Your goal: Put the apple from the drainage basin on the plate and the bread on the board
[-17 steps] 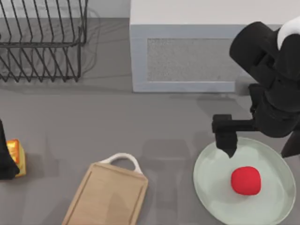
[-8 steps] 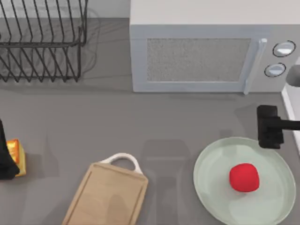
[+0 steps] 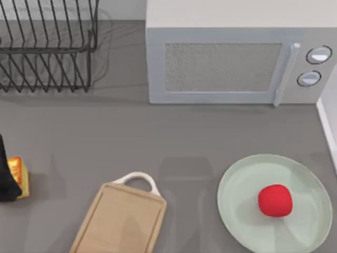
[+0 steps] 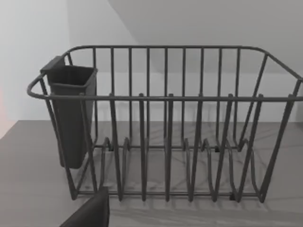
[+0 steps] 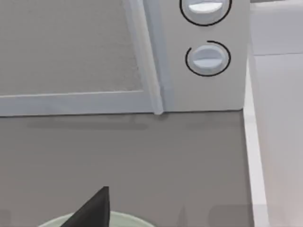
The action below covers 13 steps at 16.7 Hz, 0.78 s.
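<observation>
While beside left end effector [image 3: 6, 179], bread [image 3: 18, 176].

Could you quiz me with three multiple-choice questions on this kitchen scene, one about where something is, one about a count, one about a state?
1. Where is the apple?
A. on the plate
B. in the wire rack
C. on the board

2. How many round dials does the microwave have?
A. one
B. two
C. four

3. What lies on the board?
A. the bread
B. the apple
C. nothing

Answers:
1 A, the red ball sits inside the pale-green plate.
2 B, two dials stack at its right end.
3 C, its wood is bare; the bread sits at the table's left edge beside the left end effector.
</observation>
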Each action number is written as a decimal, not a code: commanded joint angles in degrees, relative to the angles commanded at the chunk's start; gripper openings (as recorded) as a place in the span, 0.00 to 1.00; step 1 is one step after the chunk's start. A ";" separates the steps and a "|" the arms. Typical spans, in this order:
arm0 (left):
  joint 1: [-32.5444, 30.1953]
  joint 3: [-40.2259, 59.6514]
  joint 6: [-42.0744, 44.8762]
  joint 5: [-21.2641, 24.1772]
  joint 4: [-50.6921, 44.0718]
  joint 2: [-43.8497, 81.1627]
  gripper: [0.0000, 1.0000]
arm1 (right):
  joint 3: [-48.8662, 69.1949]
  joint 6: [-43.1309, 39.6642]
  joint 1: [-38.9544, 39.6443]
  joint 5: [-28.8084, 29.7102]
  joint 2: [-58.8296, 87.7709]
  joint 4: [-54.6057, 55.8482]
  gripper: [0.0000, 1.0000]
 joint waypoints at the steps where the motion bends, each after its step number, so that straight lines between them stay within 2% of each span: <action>1: 0.00 0.00 0.00 0.00 0.00 0.00 1.00 | -3.95 -1.73 -1.69 0.00 -4.92 3.65 1.00; 7: 0.00 0.00 0.00 0.00 0.00 0.00 1.00 | -20.01 -9.05 -8.85 0.00 -23.03 19.02 1.00; 13: 0.00 0.00 0.00 0.00 0.00 0.00 1.00 | -21.17 -9.64 -9.43 0.00 -24.22 20.18 1.00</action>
